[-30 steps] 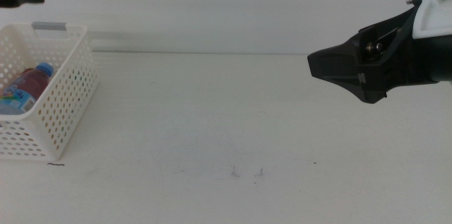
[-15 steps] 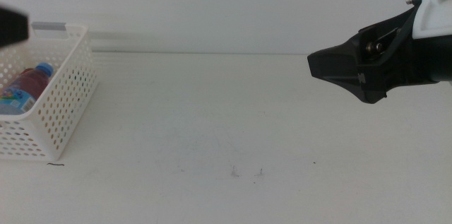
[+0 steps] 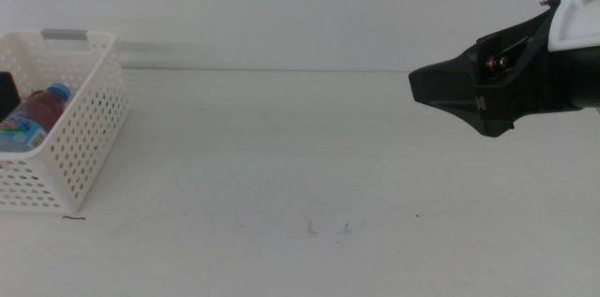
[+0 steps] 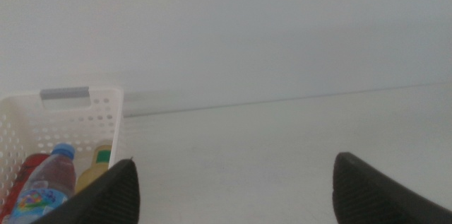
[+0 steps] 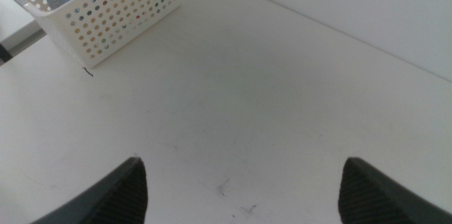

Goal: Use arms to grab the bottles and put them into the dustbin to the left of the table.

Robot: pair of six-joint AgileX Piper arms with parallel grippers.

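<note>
Right gripper (image 3: 417, 84) juts in from the right edge of the middle view, a black wedge with a white housing behind it, hanging above the worktop (image 3: 309, 156); in its own wrist view the jaws stand wide apart with nothing between them. Left gripper (image 4: 233, 189) shows its jaws equally wide and empty in its wrist view; in the middle view only a dark sliver of it appears at the far left edge. At middle left stands the dustbin (image 3: 89, 119), a white perforated basket with a grey strip at its rim. Inside lie the blue-capped bottle (image 3: 36, 114), the yellow tea bottle (image 4: 95, 172) and the red can (image 4: 25, 171).
</note>
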